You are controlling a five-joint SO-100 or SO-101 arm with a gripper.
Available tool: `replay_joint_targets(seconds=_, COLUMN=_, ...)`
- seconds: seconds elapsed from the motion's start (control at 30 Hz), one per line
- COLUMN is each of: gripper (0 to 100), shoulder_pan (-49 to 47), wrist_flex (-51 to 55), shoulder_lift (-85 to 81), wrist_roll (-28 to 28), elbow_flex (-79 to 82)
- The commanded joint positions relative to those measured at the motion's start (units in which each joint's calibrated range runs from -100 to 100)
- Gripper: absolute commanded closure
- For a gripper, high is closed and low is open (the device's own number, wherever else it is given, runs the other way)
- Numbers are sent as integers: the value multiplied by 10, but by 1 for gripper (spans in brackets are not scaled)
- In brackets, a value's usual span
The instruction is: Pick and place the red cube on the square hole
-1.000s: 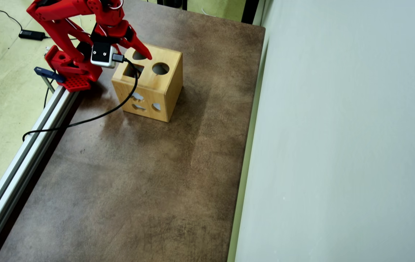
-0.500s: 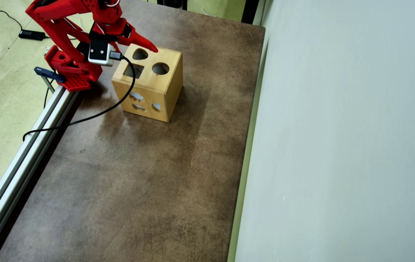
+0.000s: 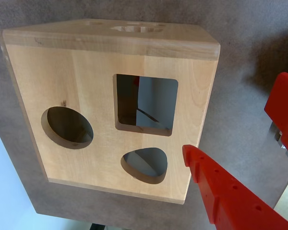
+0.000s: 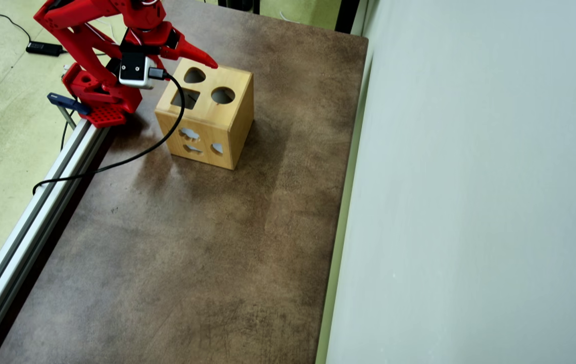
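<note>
Claw held above the box top, nothing between its fingers.

Wrist view: the claw point(image 3: 249, 158) stands spread and empty at lower right; up and left of it is the wooden box point(image 3: 86, 86) with its square hole point(image 3: 156, 103), a red sliver inside that may be the red cube point(image 3: 136, 82).
Overhead view: the claw point(image 4: 202, 59) has barely moved since a second ago, its tip over the box's far edge, the square hole point(image 4: 185, 98) just below it, the brown surface point(image 4: 192, 242) beyond.

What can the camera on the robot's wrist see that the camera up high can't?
Only the wrist view looks down inside the square hole, where a sliver of red shows at the inner edge; I cannot tell if that is the red cube.

Only the overhead view shows the whole red arm, the black cable and the metal rail.

Both show the wooden box with its square, round and rounded-triangle holes, and the tool empty.
</note>
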Motion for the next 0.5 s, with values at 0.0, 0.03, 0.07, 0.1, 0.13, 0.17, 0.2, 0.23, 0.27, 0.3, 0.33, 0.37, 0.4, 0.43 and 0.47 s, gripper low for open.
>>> replay_joint_targets(seconds=0.0, gripper=30, shoulder_pan=3, wrist_flex=5, shoulder_lift=-20, wrist_roll=-1, elbow_flex=-17)
replay_joint_targets(seconds=0.03, gripper=26, shoulder_pan=3, wrist_flex=5, shoulder_lift=-20, wrist_roll=-1, elbow_flex=-17)
replay_joint_targets(seconds=0.07, gripper=23, shoulder_pan=3, wrist_flex=5, shoulder_lift=-20, wrist_roll=-1, elbow_flex=-17)
replay_joint_targets(seconds=0.1, gripper=20, shoulder_pan=3, wrist_flex=5, shoulder_lift=-19, wrist_roll=-1, elbow_flex=-16)
replay_joint_targets(seconds=0.13, gripper=18, shoulder_pan=3, wrist_flex=5, shoulder_lift=-19, wrist_roll=-1, elbow_flex=-16)
replay_joint_targets(seconds=0.17, gripper=16, shoulder_pan=2, wrist_flex=5, shoulder_lift=-19, wrist_roll=-1, elbow_flex=-15)
replay_joint_targets(seconds=0.2, gripper=15, shoulder_pan=2, wrist_flex=5, shoulder_lift=-19, wrist_roll=-1, elbow_flex=-14)
replay_joint_targets(seconds=0.23, gripper=15, shoulder_pan=2, wrist_flex=5, shoulder_lift=-20, wrist_roll=-1, elbow_flex=-9)
replay_joint_targets(seconds=0.27, gripper=15, shoulder_pan=2, wrist_flex=4, shoulder_lift=-20, wrist_roll=0, elbow_flex=-5)
replay_joint_targets(seconds=0.3, gripper=15, shoulder_pan=2, wrist_flex=4, shoulder_lift=-20, wrist_roll=0, elbow_flex=0)
replay_joint_targets(seconds=0.33, gripper=15, shoulder_pan=2, wrist_flex=3, shoulder_lift=-20, wrist_roll=0, elbow_flex=2)
replay_joint_targets(seconds=0.37, gripper=15, shoulder_pan=2, wrist_flex=3, shoulder_lift=-20, wrist_roll=0, elbow_flex=4)
replay_joint_targets(seconds=0.4, gripper=15, shoulder_pan=2, wrist_flex=3, shoulder_lift=-20, wrist_roll=0, elbow_flex=4)
replay_joint_targets(seconds=0.43, gripper=15, shoulder_pan=2, wrist_flex=3, shoulder_lift=-20, wrist_roll=0, elbow_flex=4)
replay_joint_targets(seconds=0.47, gripper=15, shoulder_pan=2, wrist_flex=3, shoulder_lift=-20, wrist_roll=0, elbow_flex=4)
